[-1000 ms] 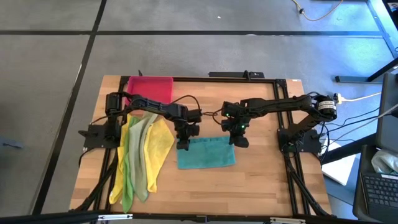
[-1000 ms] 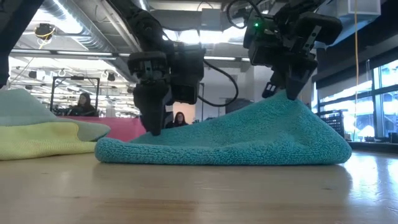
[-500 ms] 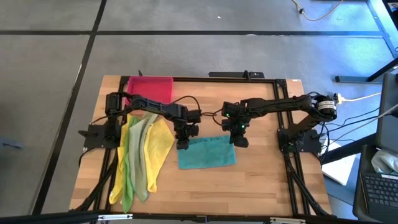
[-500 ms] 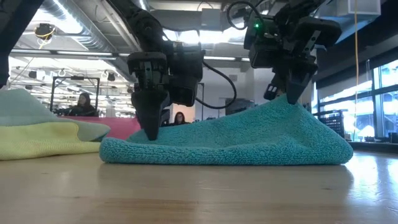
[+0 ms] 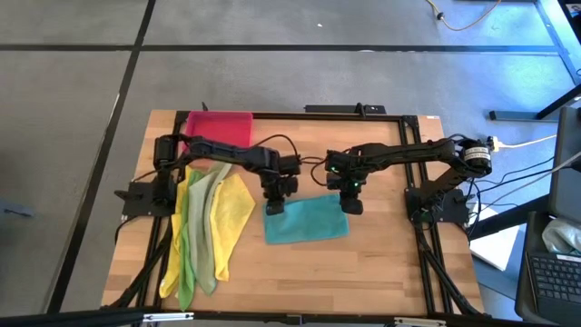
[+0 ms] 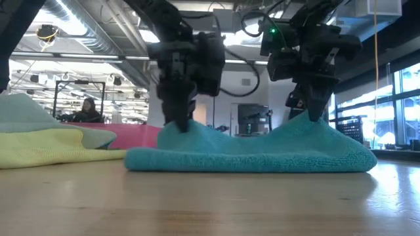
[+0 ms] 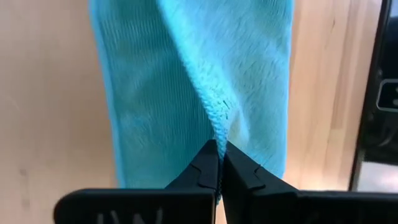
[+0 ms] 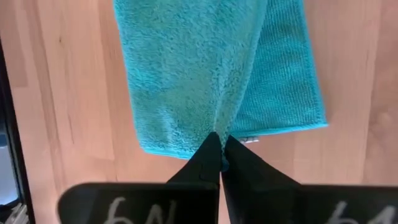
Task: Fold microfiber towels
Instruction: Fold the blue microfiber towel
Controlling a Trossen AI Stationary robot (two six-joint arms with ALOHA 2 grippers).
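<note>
A teal towel (image 5: pixel 306 222) lies on the wooden table at mid-right, its near part flat on the wood. My left gripper (image 5: pixel 275 205) is shut on its far left corner, and my right gripper (image 5: pixel 351 205) is shut on its far right corner. In the low view the cloth rises to a peak under each gripper, left (image 6: pixel 177 124) and right (image 6: pixel 314 115), and sags between them. A pile of yellow and green towels (image 5: pixel 208 227) lies on the table's left side. My left gripper pinches a raised ridge of the teal towel at its far left corner (image 7: pixel 217 124) between its two fingers, coming from above, pointing down. That corner is lifted a little; the rest lies on the table. One layer or several, I cannot tell. My right gripper pinches the teal towel's far right corner (image 8: pixel 217 127) between its two fingers from above, pointing down. The cloth is drawn up into a peak (image 6: pixel 308 124) under the fingers, and its near part rests on the table.
A pink-red tray (image 5: pixel 221 128) stands at the far left of the table, behind the towel pile. Bare wood lies near the front edge (image 5: pixel 309 272). People show in the room beyond the table in the low view.
My left gripper has shut on the towel's far left corner, then risen a little and gone toward the table's right edge. The corner is lifted into a peak, and the towel's left end has slid right with it. The right end has slid a little to the right too.
</note>
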